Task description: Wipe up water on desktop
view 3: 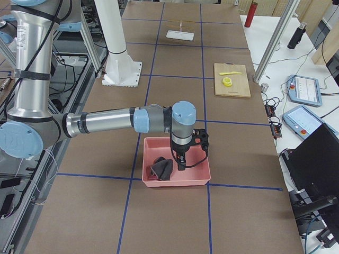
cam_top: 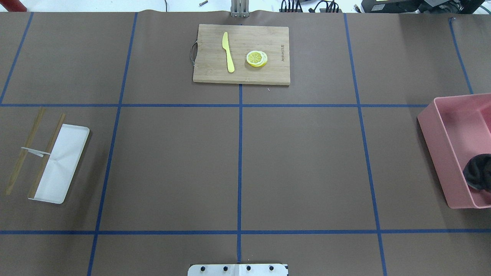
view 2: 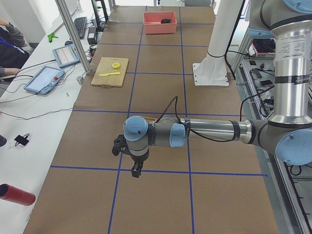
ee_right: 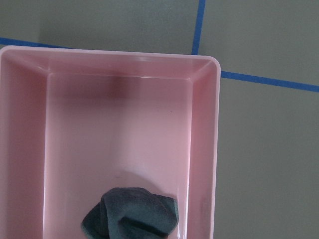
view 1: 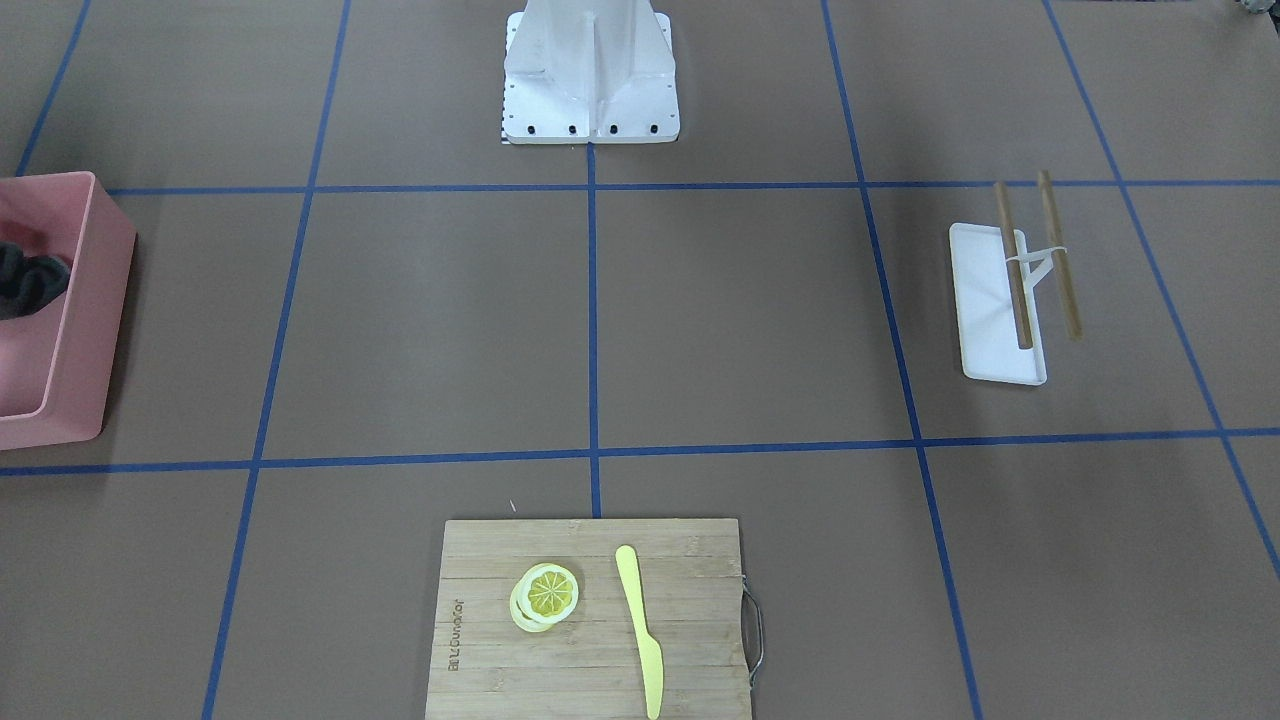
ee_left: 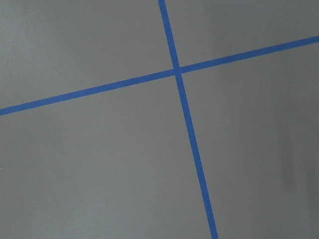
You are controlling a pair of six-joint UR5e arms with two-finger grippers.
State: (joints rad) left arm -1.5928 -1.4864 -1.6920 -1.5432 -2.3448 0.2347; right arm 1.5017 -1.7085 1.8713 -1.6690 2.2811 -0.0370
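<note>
The desktop (cam_top: 299, 165) is a matte brown tabletop crossed by blue tape lines; I see no water on it in any view. A dark grey cloth (ee_right: 132, 219) lies crumpled in a pink bin (ee_right: 204, 149) at the robot's right end of the table (cam_top: 441, 153). My right gripper (view 3: 181, 163) hangs over the bin, above the cloth; I cannot tell whether it is open or shut. My left gripper (view 2: 136, 171) hangs over bare desktop near a tape crossing at the table's left end; I cannot tell its state. Neither wrist view shows fingers.
A bamboo cutting board (cam_top: 241, 74) with a yellow knife (cam_top: 228, 51) and lemon slices (cam_top: 257, 58) lies at the far edge. A white tray with two wooden rods (cam_top: 63, 165) lies on the left. The robot's white base (view 1: 590, 90) stands at the near middle.
</note>
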